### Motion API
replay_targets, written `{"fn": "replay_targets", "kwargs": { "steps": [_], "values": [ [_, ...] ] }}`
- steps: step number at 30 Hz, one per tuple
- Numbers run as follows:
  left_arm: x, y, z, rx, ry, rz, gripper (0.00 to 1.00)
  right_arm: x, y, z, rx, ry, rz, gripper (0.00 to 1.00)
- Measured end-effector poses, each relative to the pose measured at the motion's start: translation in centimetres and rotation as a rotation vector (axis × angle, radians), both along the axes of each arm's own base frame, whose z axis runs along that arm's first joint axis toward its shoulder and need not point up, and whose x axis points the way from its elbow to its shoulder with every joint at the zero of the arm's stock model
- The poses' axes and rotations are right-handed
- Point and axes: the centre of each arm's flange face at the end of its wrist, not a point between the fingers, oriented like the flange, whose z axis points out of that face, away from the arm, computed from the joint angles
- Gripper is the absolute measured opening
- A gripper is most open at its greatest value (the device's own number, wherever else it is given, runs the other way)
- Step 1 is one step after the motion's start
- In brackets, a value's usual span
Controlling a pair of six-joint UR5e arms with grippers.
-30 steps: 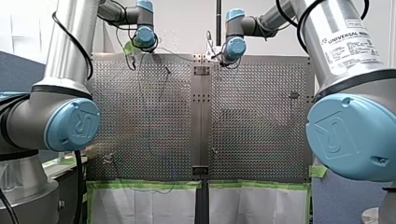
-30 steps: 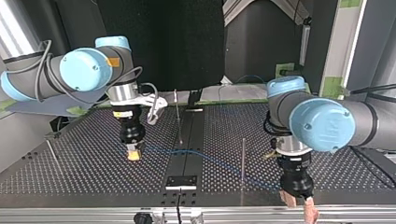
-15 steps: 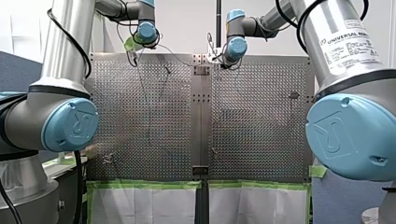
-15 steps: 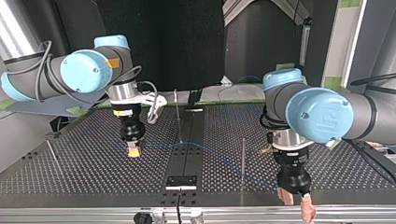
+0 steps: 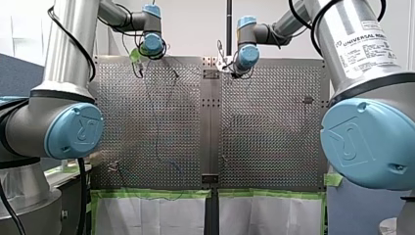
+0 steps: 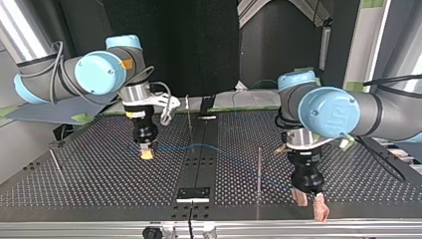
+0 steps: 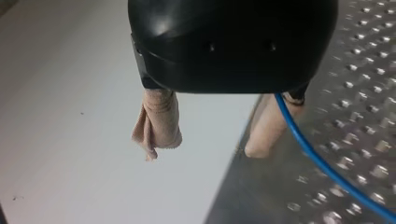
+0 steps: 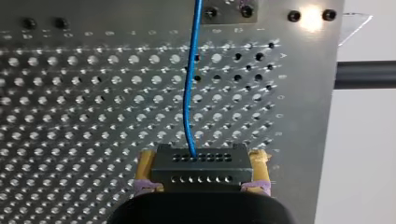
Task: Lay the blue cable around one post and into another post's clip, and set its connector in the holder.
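Observation:
In the top view my right gripper [image 6: 146,153], with yellow pads, is shut on the black connector [image 6: 145,148] just above the perforated table [image 6: 89,179]. The right wrist view shows the connector [image 8: 201,170] clamped between the pads of that gripper [image 8: 201,163], and the blue cable [image 8: 189,112] runs straight ahead from it. The cable [image 6: 219,152] crosses the table toward my left gripper [image 6: 309,204] near the front edge. The left gripper [image 7: 210,135] is open, and its beige pads [image 7: 156,121] hold nothing. The cable [image 7: 327,168] passes beside one finger.
A thin post [image 6: 259,169] stands just beside the left gripper. A second post [image 6: 189,124] rises near the centre rail, and a third [image 6: 55,162] leans at the top view's left. A small bracket [image 6: 194,193] sits on the rail by the front edge.
My right gripper has carried the connector away from the top view's front edge, lowering the cable. My left gripper has shifted slightly left and away from that edge.

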Motion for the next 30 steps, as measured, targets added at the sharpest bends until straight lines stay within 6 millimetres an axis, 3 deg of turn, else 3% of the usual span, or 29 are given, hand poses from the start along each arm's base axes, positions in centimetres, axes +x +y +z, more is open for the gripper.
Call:
{"fn": "replay_targets", "kwargs": {
  "steps": [8,30],
  "values": [
    [0.2,0.1,-2.8,0.006,0.003,0.001,1.00,0.1,0.3,-1.8,0.012,-0.008,0.002,0.00],
    [-1.7,-0.1,-11.3,0.047,0.063,0.025,1.00,-1.6,1.1,-9.4,0.047,-0.065,-0.051,0.00]
  ]
}}
